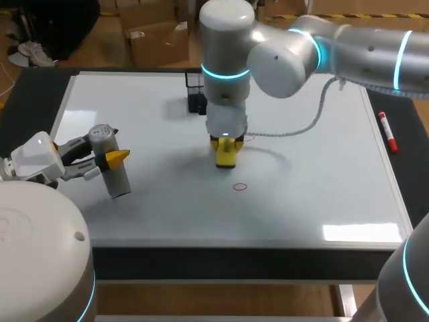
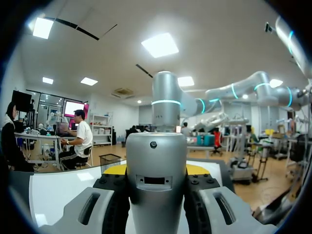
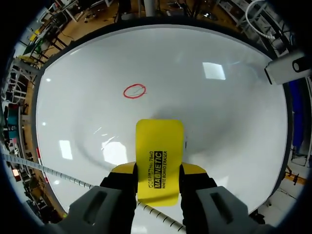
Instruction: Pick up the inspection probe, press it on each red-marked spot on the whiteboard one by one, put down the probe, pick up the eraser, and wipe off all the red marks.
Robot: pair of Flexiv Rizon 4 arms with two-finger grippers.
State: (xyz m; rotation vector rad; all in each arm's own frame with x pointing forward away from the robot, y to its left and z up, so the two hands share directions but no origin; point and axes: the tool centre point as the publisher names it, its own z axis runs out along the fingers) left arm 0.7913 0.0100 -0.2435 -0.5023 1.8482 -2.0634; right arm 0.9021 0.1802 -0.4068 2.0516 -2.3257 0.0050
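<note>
The silver cylindrical probe is held tilted above the left part of the whiteboard, with my left gripper shut on it. In the left wrist view the probe fills the space between the yellow-tipped fingers. My right gripper reaches to the board's middle, shut on the yellow eraser, which is held just above the board. A red ring mark lies just in front of the eraser, and a fainter red mark shows beside it. From the right wrist, the eraser sits between the fingers and the red ring lies ahead.
A black holder stands at the back middle of the board. A red marker lies on the dark table surface right of the board. A grey cable hangs from my right arm over the board.
</note>
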